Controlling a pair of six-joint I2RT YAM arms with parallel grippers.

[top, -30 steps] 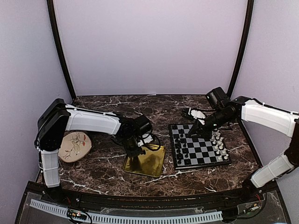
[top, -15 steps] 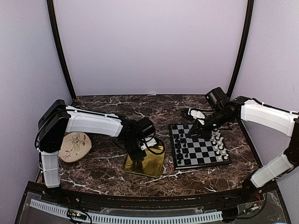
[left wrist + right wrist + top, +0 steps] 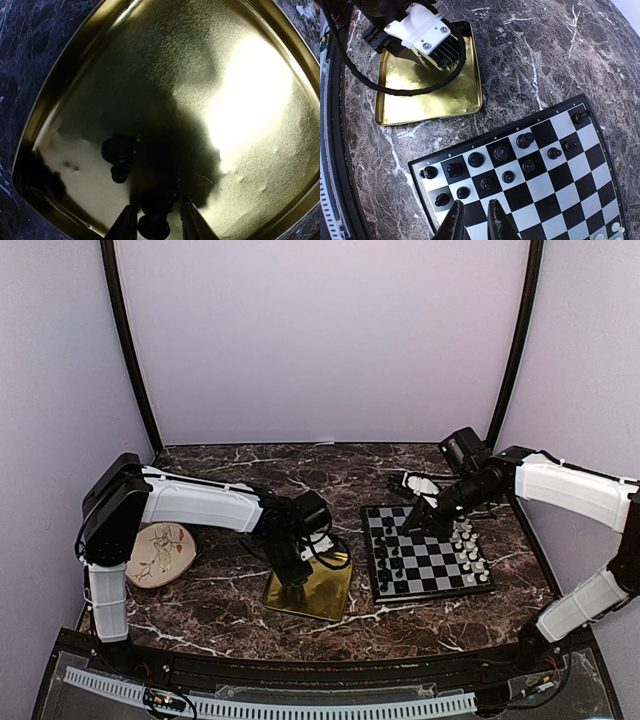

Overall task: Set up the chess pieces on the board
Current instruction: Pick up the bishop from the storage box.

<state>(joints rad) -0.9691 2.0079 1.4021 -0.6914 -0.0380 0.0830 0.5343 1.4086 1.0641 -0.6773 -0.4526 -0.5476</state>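
Step in hand: most likely the left arm is picking a black piece out of the gold tray (image 3: 260, 165) to carry to the board.
Left jaws: parted and low in the tray, one on each side of a black piece (image 3: 152, 227). A gap shows beside it, so it is not gripped.
Neighbour: a second black piece (image 3: 118, 152) sits just beside, on the left jaw's outer side.
Closing: centre first, so both jaws meet the piece together. The glossy tray floor probably lets a nudged piece skid.
Lifting: rise straight up, clear of the neighbour and the tray rim.
Board (image 3: 555, 200): flat on the table (image 3: 230, 610), to the right of the tray and apart from it.
Black pieces (image 3: 501, 153): in the two rows nearest the tray, with what look like bare squares in the outer row.
White pieces (image 3: 470, 550): along the opposite side.
Right jaws: nearly together over the board's far part. They do not pinch anything.
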